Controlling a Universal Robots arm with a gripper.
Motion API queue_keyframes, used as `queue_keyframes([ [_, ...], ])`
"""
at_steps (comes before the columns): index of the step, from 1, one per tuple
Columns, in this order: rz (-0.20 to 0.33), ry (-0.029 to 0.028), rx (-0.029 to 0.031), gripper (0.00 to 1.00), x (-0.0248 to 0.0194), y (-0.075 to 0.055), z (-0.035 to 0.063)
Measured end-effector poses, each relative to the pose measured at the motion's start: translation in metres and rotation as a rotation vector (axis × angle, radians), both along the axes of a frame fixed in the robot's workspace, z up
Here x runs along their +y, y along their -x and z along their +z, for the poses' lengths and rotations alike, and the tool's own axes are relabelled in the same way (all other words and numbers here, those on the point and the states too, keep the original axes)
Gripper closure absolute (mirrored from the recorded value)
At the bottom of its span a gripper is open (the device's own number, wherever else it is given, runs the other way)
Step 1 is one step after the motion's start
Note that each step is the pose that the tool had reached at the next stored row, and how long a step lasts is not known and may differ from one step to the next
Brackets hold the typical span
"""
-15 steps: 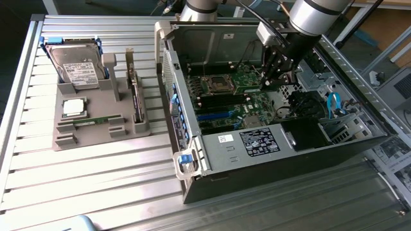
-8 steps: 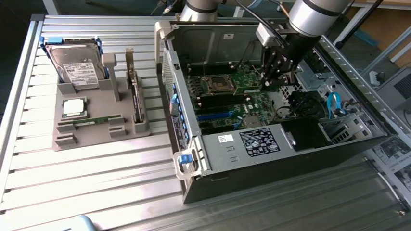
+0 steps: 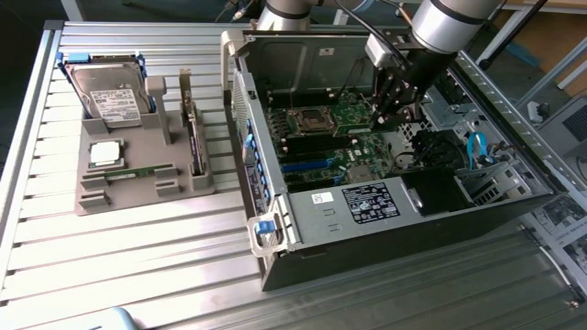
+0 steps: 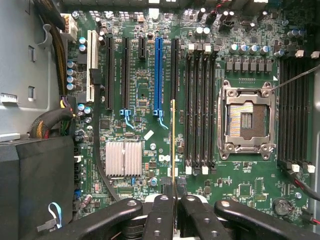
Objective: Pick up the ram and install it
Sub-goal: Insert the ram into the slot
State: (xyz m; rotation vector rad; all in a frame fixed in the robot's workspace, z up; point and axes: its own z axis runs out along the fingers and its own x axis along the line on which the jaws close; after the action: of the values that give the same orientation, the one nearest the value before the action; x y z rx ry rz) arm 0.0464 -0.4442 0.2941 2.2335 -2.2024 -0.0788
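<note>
My gripper [image 3: 394,118] is inside the open computer case [image 3: 303,220], shut on the ram [image 4: 173,145]. In the wrist view the ram is a thin stick seen edge-on, sticking out from between the black fingers [image 4: 161,210] of the gripper [image 4: 173,192]. It hangs over the green motherboard [image 4: 145,95], just beside the bank of black memory slots [image 4: 200,105] next to the silver processor socket [image 4: 246,120]. In the exterior view the ram's green board [image 3: 353,128] shows below the gripper, near the socket [image 3: 312,122]. Whether it touches a slot I cannot tell.
A grey holder [image 3: 137,196] on the exterior view's left carries a hard drive [image 3: 110,100], a square silver processor chip [image 3: 104,152] and another green stick [image 3: 137,170]. Case walls, black cables [image 4: 50,122], a heatsink [image 4: 123,158] and a blue cable [image 3: 477,148] surround the gripper.
</note>
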Motion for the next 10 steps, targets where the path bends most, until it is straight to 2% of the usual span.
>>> queue_keyframes([
  [10, 0.0, -0.0003, -0.0001, 0.88, 0.0003, 0.0011, -0.0014],
])
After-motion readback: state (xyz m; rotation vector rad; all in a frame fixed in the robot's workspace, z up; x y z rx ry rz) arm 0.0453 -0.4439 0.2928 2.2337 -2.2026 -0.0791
